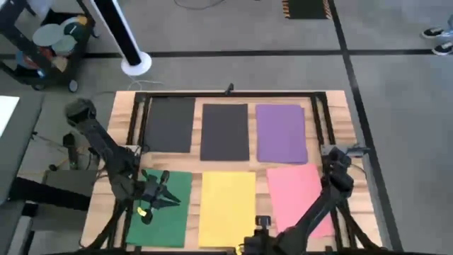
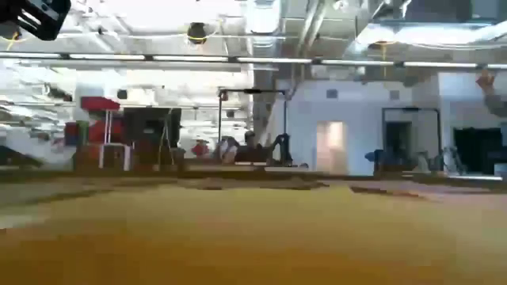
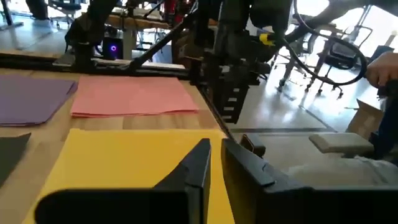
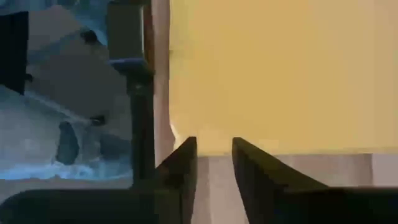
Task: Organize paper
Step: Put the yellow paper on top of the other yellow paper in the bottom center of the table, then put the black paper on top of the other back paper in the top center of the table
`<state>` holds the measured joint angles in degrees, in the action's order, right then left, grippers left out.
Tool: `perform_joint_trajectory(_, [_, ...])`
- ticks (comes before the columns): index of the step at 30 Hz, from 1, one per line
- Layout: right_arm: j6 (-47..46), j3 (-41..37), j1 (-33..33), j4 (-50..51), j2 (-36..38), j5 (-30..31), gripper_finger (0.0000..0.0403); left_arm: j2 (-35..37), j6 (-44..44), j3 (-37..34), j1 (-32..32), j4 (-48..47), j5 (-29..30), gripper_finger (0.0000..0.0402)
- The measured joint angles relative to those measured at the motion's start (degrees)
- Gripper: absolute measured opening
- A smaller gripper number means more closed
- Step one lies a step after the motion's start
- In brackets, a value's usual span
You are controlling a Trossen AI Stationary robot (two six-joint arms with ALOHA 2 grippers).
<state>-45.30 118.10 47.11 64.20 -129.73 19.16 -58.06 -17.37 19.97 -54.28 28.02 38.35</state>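
Six sheets of paper lie flat on the wooden table in two rows. The far row has two dark grey sheets (image 1: pixel 170 124) (image 1: pixel 225 131) and a purple one (image 1: pixel 281 132). The near row has green (image 1: pixel 177 216), yellow (image 1: pixel 226 209) and pink (image 1: pixel 294 195). My left gripper (image 1: pixel 168 191) (image 3: pixel 216 155) hovers over the green sheet, pointing toward the table's right across the yellow (image 3: pixel 124 155) and pink (image 3: pixel 134 96) sheets, with a thin slit between its fingers. My right gripper (image 1: pixel 256 230) (image 4: pixel 214 152) hangs at the near edge, pointing down at the yellow sheet's near corner (image 4: pixel 186 134), its fingers slightly apart.
A dark metal frame (image 1: pixel 141 99) borders the table top, with bare wood strips between the sheets. Off the table stand a white pole on a round base (image 1: pixel 134 62) and a cart (image 1: pixel 49 42). A person's shoes (image 1: pixel 439 39) show at the far right.
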Motion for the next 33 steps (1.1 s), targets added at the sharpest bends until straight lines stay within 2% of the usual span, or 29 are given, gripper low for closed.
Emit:
perform_joint_trajectory(4, [-0.8, 0.0, 0.0, 0.2, 0.0, 0.0, 0.0128, 0.0, 0.8, 0.0, 0.0, -0.4, 0.0, 0.0036])
perform_joint_trajectory(7, [-0.8, 0.0, -0.4, 1.0, 0.0, 0.0, 0.0142, 0.0, 6.1, 0.0, 0.1, -2.1, -0.2, 0.0036])
perform_joint_trajectory(10, [-0.8, 0.0, -0.8, 1.5, 0.0, 0.1, 0.0152, 0.0, 8.1, 0.0, 0.8, -5.1, 2.9, 0.0033])
perform_joint_trajectory(14, [-0.8, 0.0, -1.8, 1.6, 0.0, 0.1, 0.0159, 0.0, 5.4, 1.8, 4.1, -19.1, 8.2, 0.0019])
perform_joint_trajectory(17, [-0.7, 0.0, -2.3, 2.4, 0.0, 0.4, 0.0160, 0.0, 0.3, 3.6, 8.1, -31.7, 8.2, 0.0024])
perform_joint_trajectory(23, [-0.7, 0.0, -2.7, 4.0, 0.0, 0.4, 0.0160, -0.2, -3.8, 4.1, 16.6, -41.8, 4.0, 0.0069])
perform_joint_trajectory(25, [-0.7, 0.0, -2.7, 4.5, 0.0, 0.5, 0.0160, -0.2, -3.8, 4.1, 19.1, -43.5, 4.4, 0.0090])
perform_joint_trajectory(33, [-0.4, 0.0, -3.0, 5.3, 0.0, 0.5, 0.0160, -1.1, 1.6, 4.0, 29.8, -46.1, 2.4, 0.0153])
